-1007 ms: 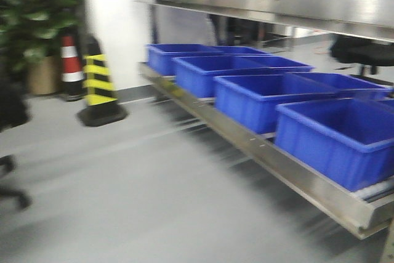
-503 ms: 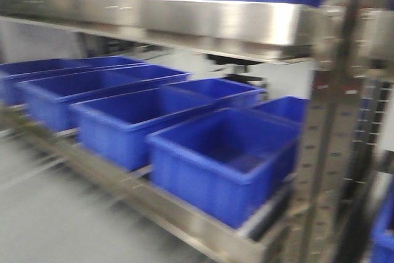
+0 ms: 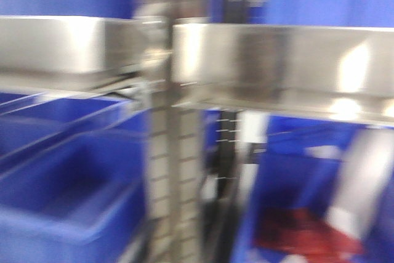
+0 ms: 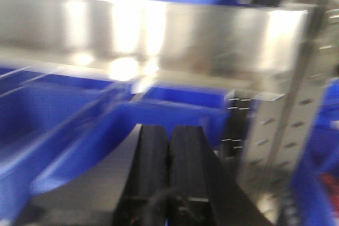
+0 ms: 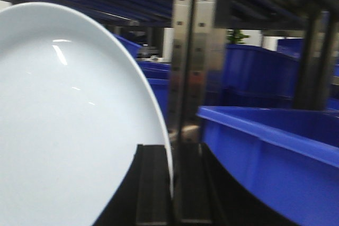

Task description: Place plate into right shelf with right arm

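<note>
Blue bins (image 5: 275,146) fill the steel shelf (image 3: 277,60) around me. My right gripper (image 5: 171,154) is clamped on the rim of the white plate (image 5: 69,120), held on edge just beside the shelf's perforated post (image 5: 193,51). My left gripper (image 4: 169,133) is closed on nothing, facing a shelf rail (image 4: 159,35).

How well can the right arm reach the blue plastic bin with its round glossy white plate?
Probably not straight on: the perforated steel post stands directly ahead of the right gripper clamping the plate. The blue bin lies open just right of the post, so a sideways shift looks needed.
</note>
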Motion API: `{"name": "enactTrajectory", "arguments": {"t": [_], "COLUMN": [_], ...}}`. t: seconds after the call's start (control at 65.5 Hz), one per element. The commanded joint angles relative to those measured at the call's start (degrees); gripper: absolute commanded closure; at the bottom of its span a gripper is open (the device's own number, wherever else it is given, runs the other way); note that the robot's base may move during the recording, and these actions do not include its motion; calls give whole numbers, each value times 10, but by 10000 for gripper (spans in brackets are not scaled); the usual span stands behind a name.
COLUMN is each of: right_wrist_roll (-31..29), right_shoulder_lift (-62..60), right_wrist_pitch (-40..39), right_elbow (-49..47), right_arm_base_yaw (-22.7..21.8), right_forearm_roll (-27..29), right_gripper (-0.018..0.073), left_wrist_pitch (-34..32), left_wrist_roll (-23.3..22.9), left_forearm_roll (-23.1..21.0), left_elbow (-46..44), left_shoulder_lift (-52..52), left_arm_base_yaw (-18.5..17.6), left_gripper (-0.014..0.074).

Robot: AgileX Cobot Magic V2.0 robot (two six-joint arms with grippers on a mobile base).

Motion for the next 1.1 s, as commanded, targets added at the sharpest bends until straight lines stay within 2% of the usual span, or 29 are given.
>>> {"name": "enactTrajectory", "arguments": {"t": [0.0, 1.083], "right_wrist_roll": [1, 1], "right_shoulder_lift": [8, 8], "right_wrist_pitch": [-53, -60], "right_elbow": [-15, -15], "right_arm_base_yaw": [-2, -2], "right_forearm_roll": [9, 9], "right_gripper": [498, 498], "left_wrist_pitch": [-49, -49], "left_wrist_roll": [-2, -2], "left_forearm_roll": [-2, -2], "left_elbow": [5, 5], "left_shoulder_lift": [-4, -4], "left_arm_base_yaw": [-3, -3], "left_gripper": [643, 643]}}
